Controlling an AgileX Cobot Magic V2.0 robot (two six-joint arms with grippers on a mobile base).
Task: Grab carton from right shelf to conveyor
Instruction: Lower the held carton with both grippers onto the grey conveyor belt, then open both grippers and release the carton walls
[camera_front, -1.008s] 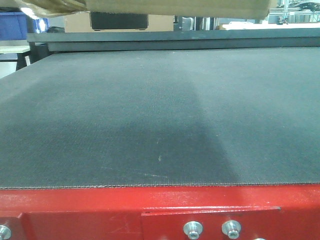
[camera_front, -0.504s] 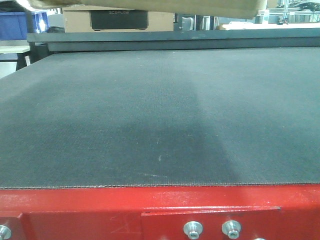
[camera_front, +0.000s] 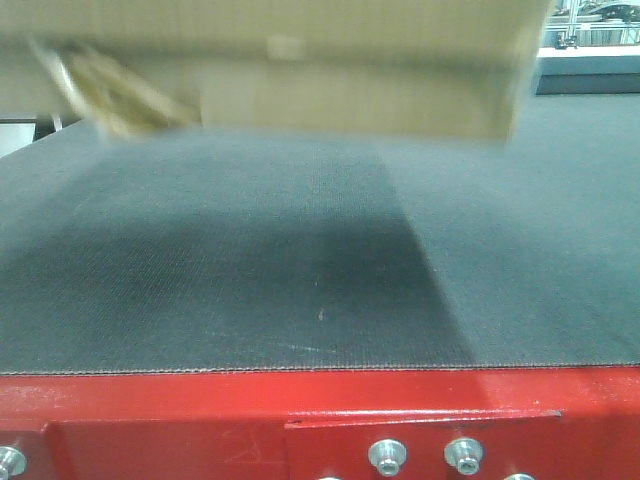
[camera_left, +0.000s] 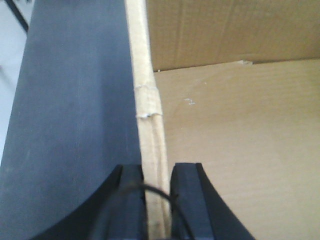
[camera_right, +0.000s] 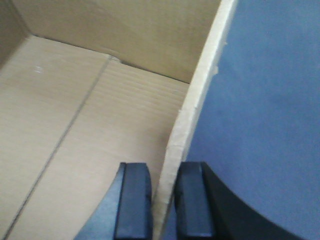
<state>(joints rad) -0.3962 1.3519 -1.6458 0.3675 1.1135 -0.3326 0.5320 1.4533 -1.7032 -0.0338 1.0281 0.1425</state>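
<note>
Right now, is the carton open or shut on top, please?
Open: both wrist views show the bare inner floor of the carton, with the left end effector and right end effector each pinching a wall.

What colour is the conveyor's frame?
The conveyor frame is red, with silver bolts; clearest in the exterior front-facing view.

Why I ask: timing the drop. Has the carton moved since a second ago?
Yes. In the front view the carton has dropped, now hiding the far edge of the conveyor that showed beneath it before.
</note>
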